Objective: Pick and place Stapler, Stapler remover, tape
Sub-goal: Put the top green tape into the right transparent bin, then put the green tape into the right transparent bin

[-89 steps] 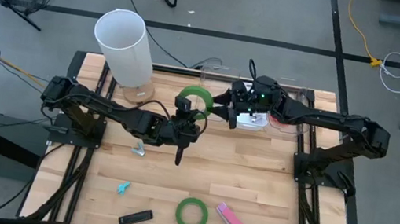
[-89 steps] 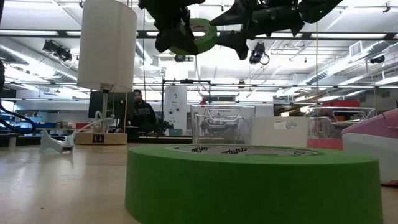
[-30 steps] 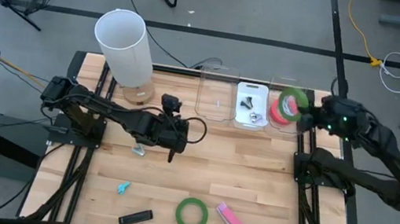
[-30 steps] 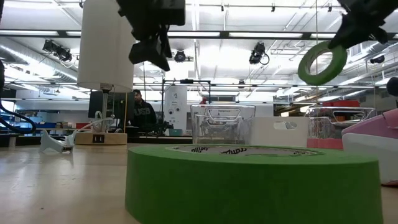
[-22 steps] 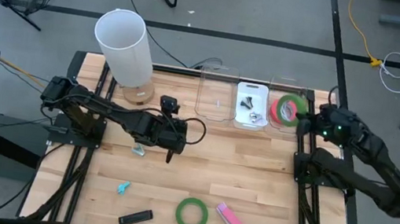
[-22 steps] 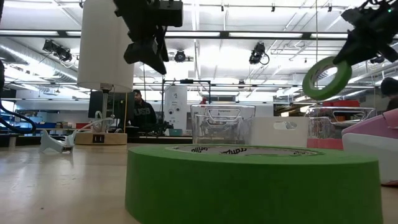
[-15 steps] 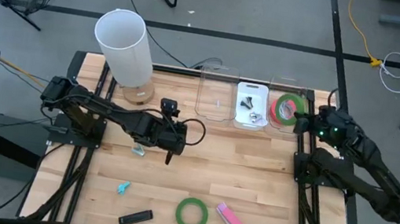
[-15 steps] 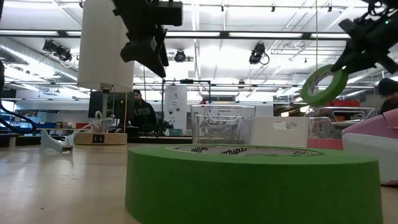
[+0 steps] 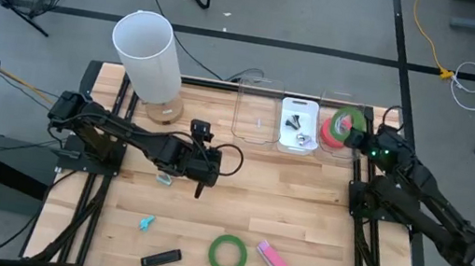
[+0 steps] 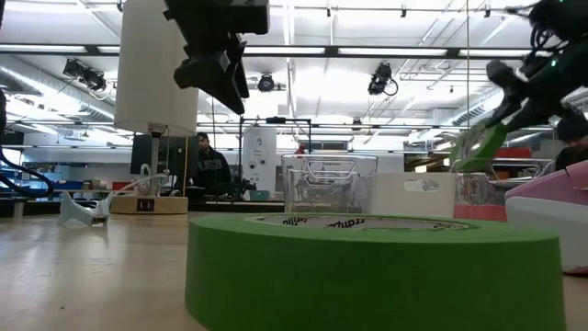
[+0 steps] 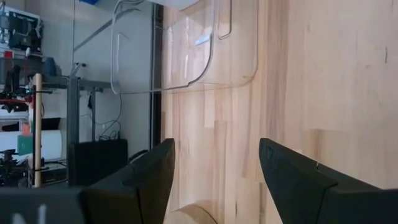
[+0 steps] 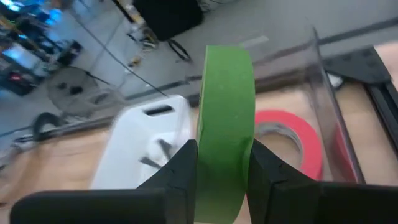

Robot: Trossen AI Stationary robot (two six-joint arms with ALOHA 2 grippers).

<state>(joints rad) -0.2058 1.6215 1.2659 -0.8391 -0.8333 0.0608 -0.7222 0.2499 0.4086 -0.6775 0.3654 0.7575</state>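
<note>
A green tape roll (image 12: 225, 93) hangs over the clear bin (image 9: 352, 108) at the table's far right, with my right gripper (image 12: 224, 150) shut on it. A red tape roll (image 12: 292, 146) lies flat in that bin. Another green tape roll (image 9: 227, 254) lies flat near the front edge, beside a pink stapler (image 9: 279, 265). A white tray (image 9: 298, 128) holds a small metal piece. My left gripper (image 9: 202, 173) hovers open over the table's middle, holding nothing. My right gripper pinches the green roll's band (image 12: 224, 177) between its two fingers, one on each flat face. The fingers reach in from the table's right side. The roll stands on edge, tilted, lifted clear above the red roll in the bin.
A tall white lamp (image 9: 147, 58) stands at the far left. A second clear bin (image 9: 257, 112) sits left of the white tray. A black object (image 9: 160, 258), a teal piece (image 9: 146, 223) and a clear piece (image 9: 165, 177) lie on the left half of the table.
My right gripper has gone down toward the clear bin with the green roll, which now hangs lower and more tilted over the red roll.
</note>
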